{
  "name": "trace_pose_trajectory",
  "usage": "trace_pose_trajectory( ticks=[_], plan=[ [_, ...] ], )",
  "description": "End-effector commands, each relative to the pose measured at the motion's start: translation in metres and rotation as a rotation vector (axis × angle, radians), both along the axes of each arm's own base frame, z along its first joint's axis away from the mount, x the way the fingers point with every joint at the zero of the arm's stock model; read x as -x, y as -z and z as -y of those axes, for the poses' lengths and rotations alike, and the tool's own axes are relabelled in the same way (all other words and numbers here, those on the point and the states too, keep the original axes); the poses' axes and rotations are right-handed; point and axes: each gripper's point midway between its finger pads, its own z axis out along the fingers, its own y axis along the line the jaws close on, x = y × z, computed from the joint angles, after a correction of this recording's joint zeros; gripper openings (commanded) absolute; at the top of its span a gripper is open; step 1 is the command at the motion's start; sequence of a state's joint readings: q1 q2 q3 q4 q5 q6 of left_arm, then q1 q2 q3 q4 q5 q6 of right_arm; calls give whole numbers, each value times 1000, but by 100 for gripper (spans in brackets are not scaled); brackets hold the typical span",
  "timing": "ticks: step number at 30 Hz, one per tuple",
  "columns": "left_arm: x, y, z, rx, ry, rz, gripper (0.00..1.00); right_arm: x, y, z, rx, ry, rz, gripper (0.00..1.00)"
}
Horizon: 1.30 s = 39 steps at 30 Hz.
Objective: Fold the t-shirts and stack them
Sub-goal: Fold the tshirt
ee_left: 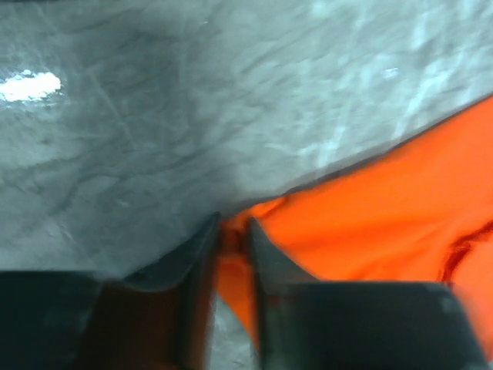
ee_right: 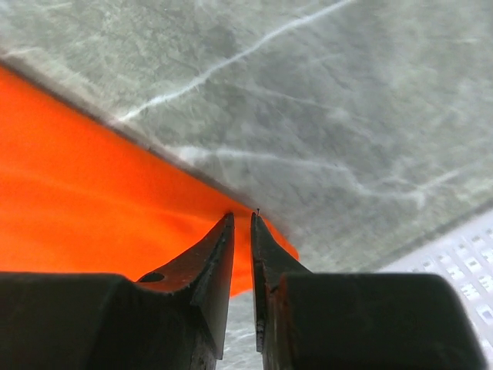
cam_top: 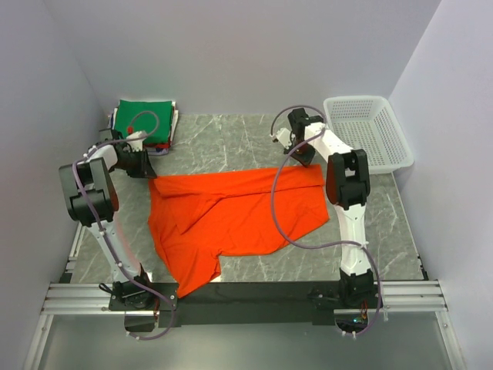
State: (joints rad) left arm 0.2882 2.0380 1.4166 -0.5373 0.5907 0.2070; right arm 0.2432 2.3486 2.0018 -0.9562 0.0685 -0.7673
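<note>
A bright orange t-shirt [cam_top: 231, 220] lies spread and rumpled across the middle of the marble table. My left gripper [cam_top: 148, 171] is at its far left corner; in the left wrist view the left gripper [ee_left: 233, 229] is shut on a pinch of the orange t-shirt [ee_left: 385, 208]. My right gripper [cam_top: 307, 159] is at the far right corner. Seen from the right wrist, the right gripper [ee_right: 240, 220] is shut on the edge of the orange t-shirt [ee_right: 85, 208]. A folded green t-shirt [cam_top: 145, 116] tops a stack at the back left, with red and white cloth showing under it.
A white plastic lattice basket [cam_top: 366, 131] stands at the back right, close to the right arm; its corner shows in the right wrist view [ee_right: 462, 262]. Walls enclose the table on three sides. A metal rail [cam_top: 246, 297] with the arm bases runs along the near edge.
</note>
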Motion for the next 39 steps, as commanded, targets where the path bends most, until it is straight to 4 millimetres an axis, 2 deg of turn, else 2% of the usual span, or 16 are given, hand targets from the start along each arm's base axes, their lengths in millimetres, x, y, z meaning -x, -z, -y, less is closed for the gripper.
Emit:
trace_pose_trajectory(
  ticks=[1,4,12,15,16,18,19,20,21,22,25,28,29,32,35,39],
  plan=[
    [-18,0,-19,-93,0,41,19,-6,6,4,65,-8,5,20],
    [-30,-2,-23,-99,-10,61,1,-17,9,5,97,2,39,19],
    [-68,1,-32,-74,-67,82,1,-59,4,1,156,10,174,18],
    [-76,-6,-32,-40,-84,106,16,-75,-10,-2,134,38,258,18],
    [-78,-16,-32,-33,-83,126,27,-78,-18,-3,115,50,281,24],
    [-79,-32,-33,-21,-75,159,35,-78,-49,-4,72,60,328,31],
    [-79,-50,-33,-33,-61,192,39,-76,-61,-6,51,64,341,41],
    [-79,-62,-33,-41,-54,213,41,-71,-89,-10,4,59,372,46],
    [-73,-68,-33,-48,-46,209,43,-59,-92,-10,-13,53,345,53],
    [-70,-90,-32,-71,-29,253,44,-51,-100,-12,-39,55,341,54],
    [-50,-110,-24,-86,10,273,48,-7,-111,-24,-133,18,232,53],
    [-22,-110,-7,-58,76,248,56,39,-98,-34,-203,-34,58,48],
    [-10,-100,-2,-44,98,218,60,57,-88,-31,-201,-37,-8,47],
    [17,-86,16,-36,156,175,65,85,-70,-36,-225,-62,-102,44],
    [37,-74,30,-35,184,146,62,103,-56,-41,-224,-79,-157,42],
    [53,-58,50,-42,232,110,62,108,-41,-46,-220,-87,-169,43]
  ],
)
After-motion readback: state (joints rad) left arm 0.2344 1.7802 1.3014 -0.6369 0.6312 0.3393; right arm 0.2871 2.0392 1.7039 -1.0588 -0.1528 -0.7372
